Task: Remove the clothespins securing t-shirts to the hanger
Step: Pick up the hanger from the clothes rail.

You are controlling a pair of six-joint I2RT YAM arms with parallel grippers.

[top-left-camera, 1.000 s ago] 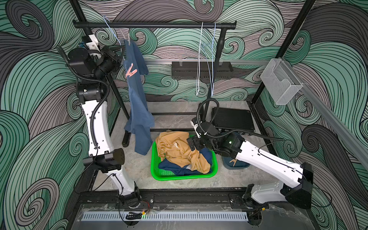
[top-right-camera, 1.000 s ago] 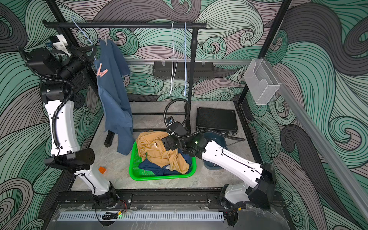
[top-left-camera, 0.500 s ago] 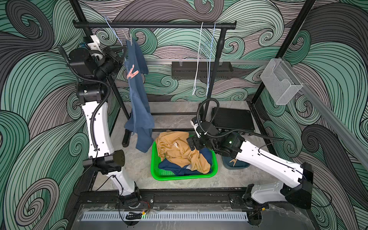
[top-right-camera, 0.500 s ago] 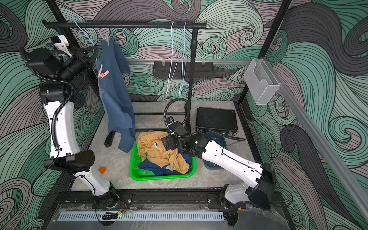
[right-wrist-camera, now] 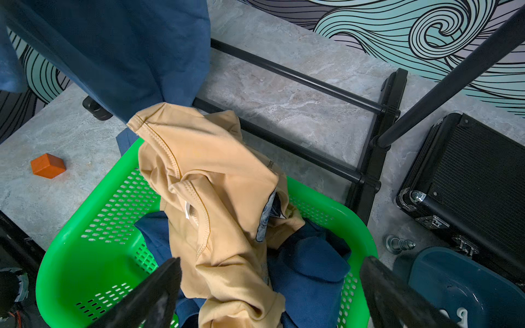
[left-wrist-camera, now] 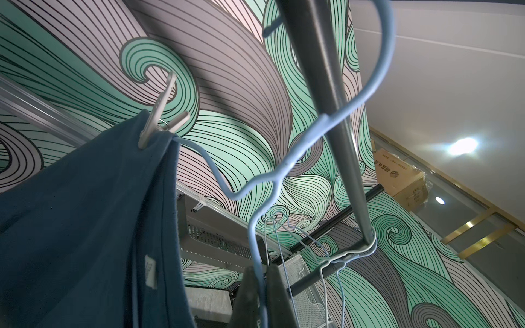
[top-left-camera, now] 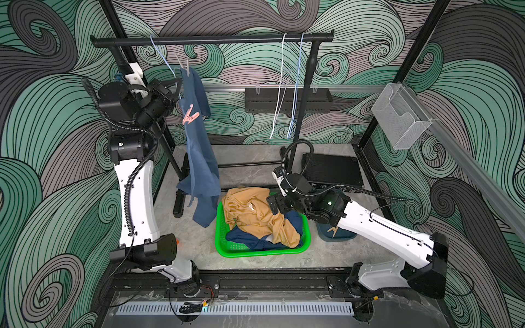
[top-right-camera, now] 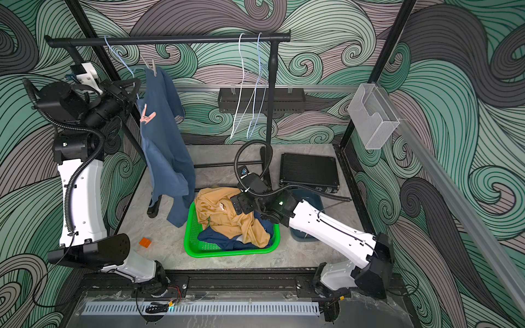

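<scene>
A medium blue t-shirt (top-left-camera: 199, 159) (top-right-camera: 164, 147) hangs from a pale blue wire hanger (left-wrist-camera: 312, 142) on the black rail (top-left-camera: 213, 39). A whitish clothespin (top-left-camera: 186, 66) (left-wrist-camera: 159, 116) pins its top edge to the hanger. A pink clothespin (top-left-camera: 190, 115) (top-right-camera: 147, 116) sits lower on the cloth. My left gripper (top-left-camera: 173, 85) (left-wrist-camera: 260, 298) is shut on the hanger's wire beside the shirt. My right gripper (top-left-camera: 272, 204) (right-wrist-camera: 270, 264) is open and holds nothing. It hovers over a mustard t-shirt (right-wrist-camera: 216, 176) and a navy t-shirt (right-wrist-camera: 309, 261) heaped in the green basket (top-left-camera: 227, 250).
Bare wire hangers (top-left-camera: 289, 85) dangle at the rail's right end. A black case (top-left-camera: 332, 170) and a dark teal bin (right-wrist-camera: 454, 278) stand right of the basket. An orange block (top-right-camera: 145, 242) lies on the floor by the left arm's base.
The blue shirt and its hanger have sunk a little and swung slightly with my left gripper. The right arm has not moved.
</scene>
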